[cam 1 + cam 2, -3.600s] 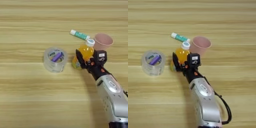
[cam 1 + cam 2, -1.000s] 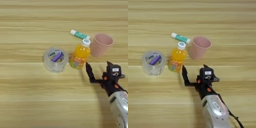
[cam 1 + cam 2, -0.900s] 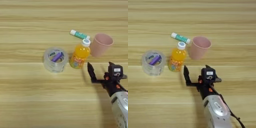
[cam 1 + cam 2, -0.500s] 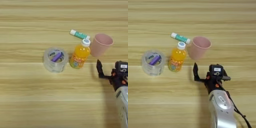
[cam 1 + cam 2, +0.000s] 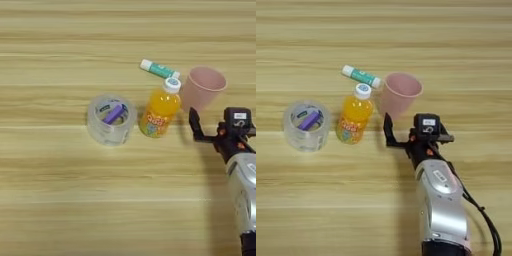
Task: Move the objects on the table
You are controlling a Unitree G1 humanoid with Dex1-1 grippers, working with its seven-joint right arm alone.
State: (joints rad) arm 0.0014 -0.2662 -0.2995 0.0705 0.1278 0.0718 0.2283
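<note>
While left eye view crops forearm, right eye view shows it whole; end effector (image 5: 406, 131) open, empty, beside bottle (image 5: 353, 121).

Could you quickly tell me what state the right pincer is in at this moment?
Right pincer: open and empty, beside the pink cup, clear of the juice bottle.

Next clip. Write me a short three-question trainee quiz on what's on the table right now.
1. True or false: the juice bottle stands between the roll of clear tape and the pink cup.
2. What lies inside the roll of clear tape?
A. a purple stick
B. a white cap
C. nothing
3. Which item lies flat on the table just behind the bottle and the cup?

Key:
1. True.
2. A.
3. The green and white tube.
</note>
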